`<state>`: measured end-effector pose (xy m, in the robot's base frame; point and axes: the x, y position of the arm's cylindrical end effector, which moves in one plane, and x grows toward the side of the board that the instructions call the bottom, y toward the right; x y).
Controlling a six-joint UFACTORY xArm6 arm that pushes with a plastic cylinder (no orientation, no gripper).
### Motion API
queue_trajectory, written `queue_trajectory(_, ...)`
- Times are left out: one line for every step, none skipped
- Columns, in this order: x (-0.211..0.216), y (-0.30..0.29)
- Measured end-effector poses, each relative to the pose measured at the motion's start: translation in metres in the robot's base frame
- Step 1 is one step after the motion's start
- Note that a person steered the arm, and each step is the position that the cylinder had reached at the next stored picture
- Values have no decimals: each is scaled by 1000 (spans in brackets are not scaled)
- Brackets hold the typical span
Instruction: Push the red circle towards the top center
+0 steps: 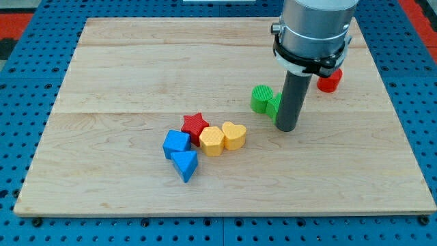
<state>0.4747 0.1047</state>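
Note:
The red circle (329, 80) sits near the view's right side in the upper half of the board, partly hidden behind the arm's grey body. My tip (286, 128) rests on the board below and to the left of it, right beside two green blocks (261, 98). One green block is partly hidden behind the rod.
A cluster lies left of centre: a red star (195, 124), a yellow hexagon (212, 141), a yellow heart (234, 135), a blue block (177, 143) and a blue triangle (185, 165). The wooden board (102, 68) sits on a blue pegboard surface.

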Motion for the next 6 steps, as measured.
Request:
queue_trajectory(-39, -36)
queue_trajectory(-28, -22)
queue_trajectory(-19, 99)
queue_trajectory(-68, 134)
queue_trajectory(-95, 93)
queue_trajectory(-96, 72)
